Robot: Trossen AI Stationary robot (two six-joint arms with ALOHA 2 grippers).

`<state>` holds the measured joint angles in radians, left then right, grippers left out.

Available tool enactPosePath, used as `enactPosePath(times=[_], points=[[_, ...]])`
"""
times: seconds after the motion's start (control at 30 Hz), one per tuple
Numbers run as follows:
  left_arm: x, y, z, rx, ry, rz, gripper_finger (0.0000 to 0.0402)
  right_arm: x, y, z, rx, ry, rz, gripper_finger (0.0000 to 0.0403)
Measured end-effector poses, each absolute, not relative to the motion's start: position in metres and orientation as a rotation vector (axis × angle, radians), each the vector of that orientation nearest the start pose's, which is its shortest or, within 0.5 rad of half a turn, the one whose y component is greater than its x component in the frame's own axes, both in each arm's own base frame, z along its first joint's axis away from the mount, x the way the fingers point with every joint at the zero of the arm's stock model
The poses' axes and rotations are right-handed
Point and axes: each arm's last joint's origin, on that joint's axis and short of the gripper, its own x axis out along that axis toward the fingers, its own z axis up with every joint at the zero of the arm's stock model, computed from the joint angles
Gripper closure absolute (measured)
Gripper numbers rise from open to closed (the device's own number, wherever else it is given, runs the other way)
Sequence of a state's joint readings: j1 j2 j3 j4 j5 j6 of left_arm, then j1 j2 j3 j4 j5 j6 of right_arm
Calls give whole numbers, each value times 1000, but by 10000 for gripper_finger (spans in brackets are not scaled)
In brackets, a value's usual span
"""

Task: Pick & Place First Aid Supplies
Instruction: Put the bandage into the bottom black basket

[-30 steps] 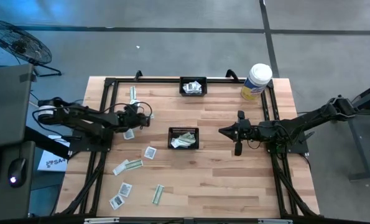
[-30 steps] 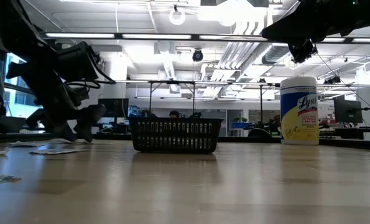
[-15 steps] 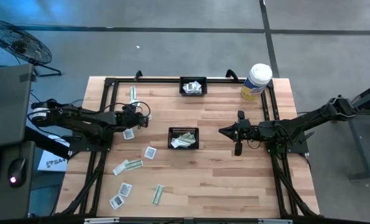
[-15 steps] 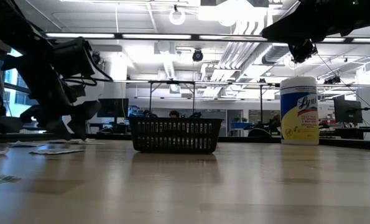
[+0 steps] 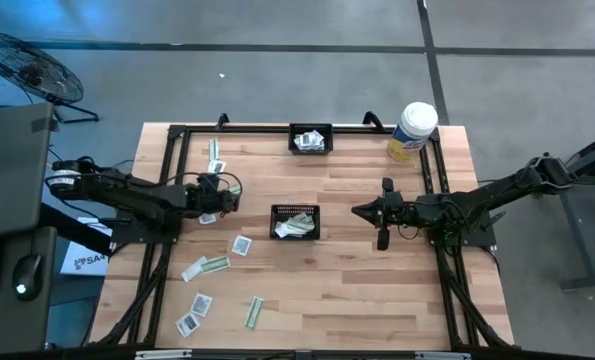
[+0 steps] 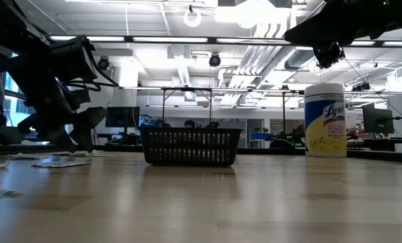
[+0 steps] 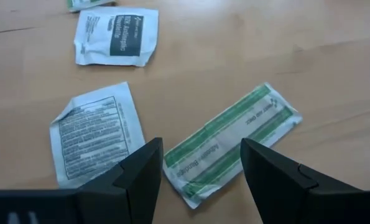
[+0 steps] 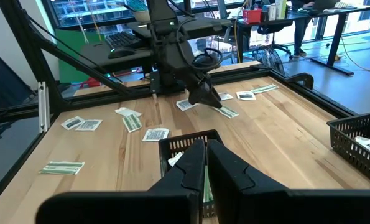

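- wooden table [image 5: 347, 270], far right: white-and-yellow canister [image 6: 324, 120], label "lys…".
- left gripper [image 7: 200, 163]: fingers spread over green-and-white strip packet [image 7: 231, 141].
- right gripper [image 8: 206, 163]: fingers pressed together, empty.

— What carries it all?
— A pale wooden table [image 5: 357, 290] with a black frame along its edges.

— And what lies on it?
— A black basket [image 5: 295, 221] sits at the middle, a second basket [image 5: 309, 139] at the far edge, and a white-and-yellow canister [image 5: 411, 131] at the far right corner. Flat packets [image 5: 241, 245] and green-and-white strips [image 7: 231, 143] lie scattered over the left half.
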<state>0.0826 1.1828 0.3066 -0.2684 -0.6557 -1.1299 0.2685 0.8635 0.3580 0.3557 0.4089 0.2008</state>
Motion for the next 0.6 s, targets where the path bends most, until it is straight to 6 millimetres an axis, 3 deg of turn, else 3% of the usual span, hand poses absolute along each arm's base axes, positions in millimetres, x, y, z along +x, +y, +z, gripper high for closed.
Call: enactPosePath(times=[0.33, 0.6], points=[[153, 29, 110, -643, 619, 1178, 213, 182, 38, 224, 150, 127, -154, 391], [163, 14, 113, -646, 628, 1006, 238, 182, 38, 224, 150, 127, -154, 391]])
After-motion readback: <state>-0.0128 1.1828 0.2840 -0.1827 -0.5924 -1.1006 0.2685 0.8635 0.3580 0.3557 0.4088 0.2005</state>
